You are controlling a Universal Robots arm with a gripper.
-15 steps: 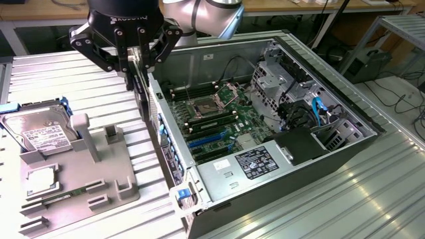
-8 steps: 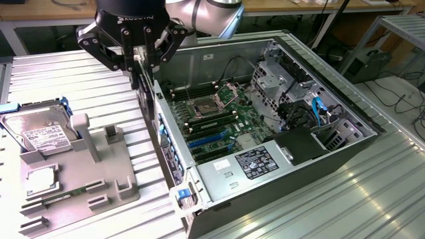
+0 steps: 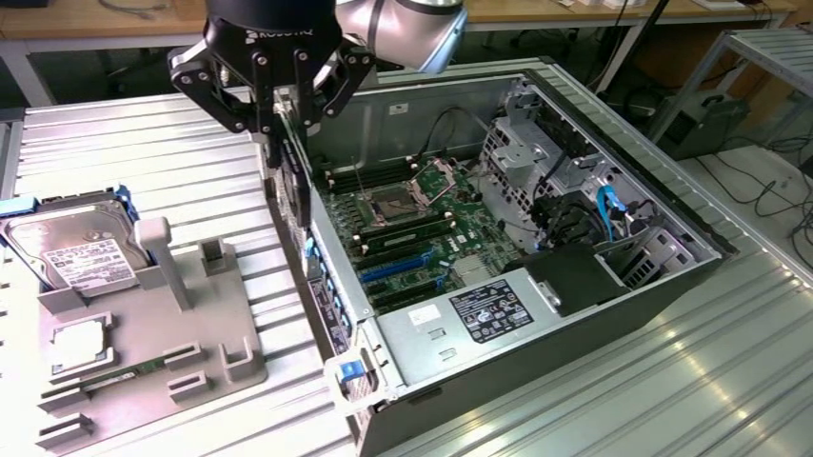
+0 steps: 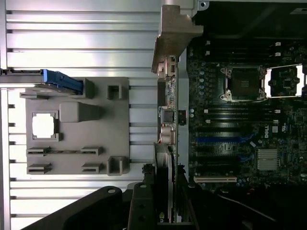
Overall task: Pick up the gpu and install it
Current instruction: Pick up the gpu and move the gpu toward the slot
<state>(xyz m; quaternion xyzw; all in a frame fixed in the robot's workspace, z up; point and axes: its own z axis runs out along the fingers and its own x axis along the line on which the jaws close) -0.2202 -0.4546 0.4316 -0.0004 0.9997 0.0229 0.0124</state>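
The gpu (image 3: 295,181) is a thin dark card seen edge-on, hanging upright from my gripper (image 3: 282,119), whose fingers are shut on its upper edge. It hovers over the open computer case's wall (image 3: 333,314) on the exterior view's left, beside the motherboard (image 3: 420,228). In the wrist view the gpu (image 4: 169,110) runs as a narrow strip with its pale metal bracket (image 4: 173,28) at the far end, between the grey fixture (image 4: 76,129) and the motherboard (image 4: 240,120). The gripper (image 4: 165,201) clamps the card's near end. Blue expansion slots (image 4: 225,141) lie open on the board.
The grey fixture (image 3: 140,333) on the exterior view's left carries a silver hard drive (image 3: 76,252), a CPU chip (image 3: 79,341) and a memory stick (image 3: 121,373). Inside the case sit drive cages (image 3: 546,152), cables and a silver power supply (image 3: 572,276).
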